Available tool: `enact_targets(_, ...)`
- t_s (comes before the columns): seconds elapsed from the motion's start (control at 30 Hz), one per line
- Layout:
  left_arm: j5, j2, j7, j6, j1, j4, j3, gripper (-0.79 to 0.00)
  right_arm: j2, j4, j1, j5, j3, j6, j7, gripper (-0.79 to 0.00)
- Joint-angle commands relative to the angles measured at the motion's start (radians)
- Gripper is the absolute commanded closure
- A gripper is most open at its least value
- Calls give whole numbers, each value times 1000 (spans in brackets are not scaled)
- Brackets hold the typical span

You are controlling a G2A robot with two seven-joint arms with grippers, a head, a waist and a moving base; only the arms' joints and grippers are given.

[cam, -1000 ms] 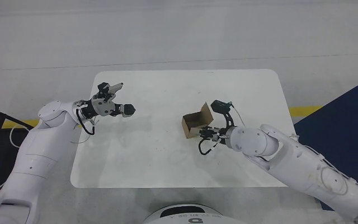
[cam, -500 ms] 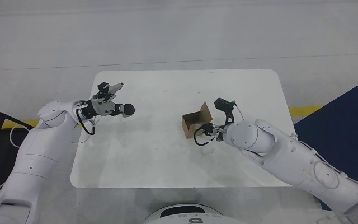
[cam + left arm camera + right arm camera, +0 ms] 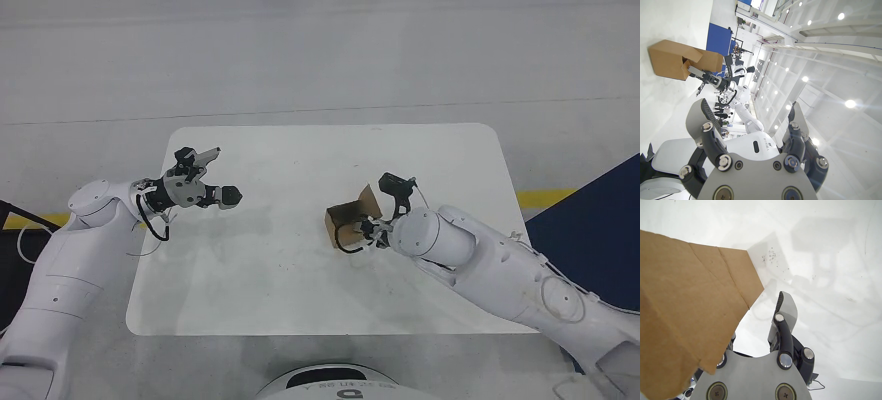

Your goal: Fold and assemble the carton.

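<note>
Brown cardboard carton [image 3: 345, 222] lies on the white tabletop [image 3: 270, 280]; right claw [image 3: 362, 234] closing on its flap, left claw [image 3: 749, 103] released.

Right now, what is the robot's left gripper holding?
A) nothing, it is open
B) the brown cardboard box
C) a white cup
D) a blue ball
A: the left gripper is open with nothing in it, and the brown cardboard carton lies well apart from it on the white table.
</note>
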Motion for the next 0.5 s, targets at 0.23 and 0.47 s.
enact_targets(0.23, 0, 0, 0, 0, 0, 0, 0, -785, -10, 12, 61, -24, -22, -1, 115, 0)
enact_targets(0.47, 0, 0, 0, 0, 0, 0, 0, -785, 12, 14, 185, -220, -85, -81, 331, 0)
